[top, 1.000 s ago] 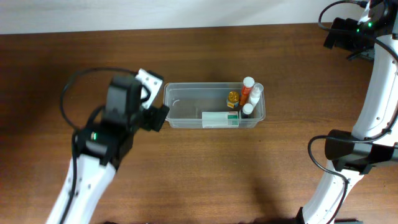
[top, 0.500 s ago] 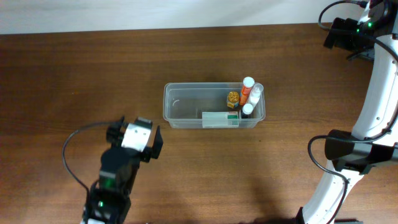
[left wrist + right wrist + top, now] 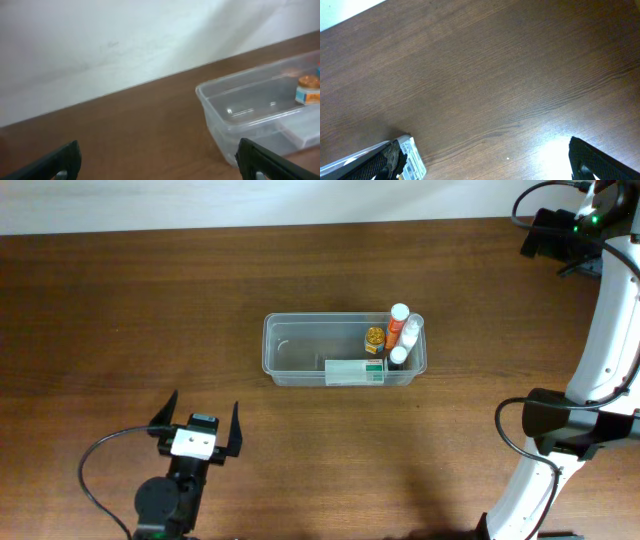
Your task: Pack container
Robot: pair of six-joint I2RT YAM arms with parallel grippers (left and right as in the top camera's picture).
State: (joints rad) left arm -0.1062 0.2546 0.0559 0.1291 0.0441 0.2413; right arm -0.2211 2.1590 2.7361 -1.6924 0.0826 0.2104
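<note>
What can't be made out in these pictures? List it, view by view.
1. Overhead: print on the bottles and the box inside the container is too small to read.
2. Left wrist: blurred; the picture's right edge cuts off the container, hiding all bottles but the orange-topped bottle.
3. Right wrist: a pale object beside a finger of the right pincer is cut by the bottom edge; unidentifiable.

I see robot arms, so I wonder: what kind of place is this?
Probably a robot test lab: a left arm and a right arm with cables stand at a wooden table by a white wall, with a clear container of small bottles.
</note>
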